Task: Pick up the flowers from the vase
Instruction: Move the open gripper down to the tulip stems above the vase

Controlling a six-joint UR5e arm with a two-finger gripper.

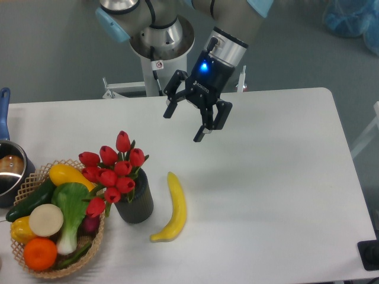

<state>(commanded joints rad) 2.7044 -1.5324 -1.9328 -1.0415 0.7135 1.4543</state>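
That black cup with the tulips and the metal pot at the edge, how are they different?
The vase is dark with smooth sides; the pot is shiny metal with a blue handle. The vase holds the flowers; the pot shows only a brownish inside. The vase stands fully in view beside the wicker basket; the pot is cut off by the picture's left edge. Both are round, open-topped and upright.

We noted a silver-grey arm (160, 29) with pale blue caps, and a black gripper (183, 123) whose wrist showed a blue light.

A banana (172, 208) and a wicker basket (35, 177) flank the flowers (112, 171); above them lies open air.
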